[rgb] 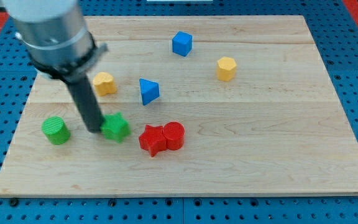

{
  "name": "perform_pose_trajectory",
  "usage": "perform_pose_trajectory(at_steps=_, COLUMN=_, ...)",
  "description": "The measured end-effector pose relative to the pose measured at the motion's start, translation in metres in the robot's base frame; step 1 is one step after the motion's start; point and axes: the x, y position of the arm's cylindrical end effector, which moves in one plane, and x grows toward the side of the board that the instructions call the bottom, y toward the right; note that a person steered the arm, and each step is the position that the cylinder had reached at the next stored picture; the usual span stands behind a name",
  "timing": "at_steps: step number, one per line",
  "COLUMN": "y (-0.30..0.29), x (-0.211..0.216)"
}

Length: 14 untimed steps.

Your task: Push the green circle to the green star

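Note:
The green circle [56, 130] lies at the view's lower left of the wooden board. The green star [115, 127] lies to its right, with a gap between them. My tip [95, 129] stands in that gap, touching or almost touching the star's left side and a short way right of the circle. The dark rod rises from it to the grey arm at the view's top left.
A red star [152, 139] and a red circle [174, 135] touch each other right of the green star. A yellow block [104, 83], a blue triangle [148, 91], a blue cube [181, 43] and a yellow hexagon [226, 68] lie further up.

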Motion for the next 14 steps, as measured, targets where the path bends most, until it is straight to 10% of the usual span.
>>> perform_pose_trajectory(at_steps=3, y=-0.092, x=0.076)
perform_pose_trajectory(at_steps=4, y=-0.146, x=0.028)
perform_pose_trajectory(at_steps=7, y=-0.029, x=0.011)
perform_pose_trajectory(at_steps=9, y=-0.049, x=0.08)
perform_pose_trajectory(at_steps=14, y=0.001, x=0.058)
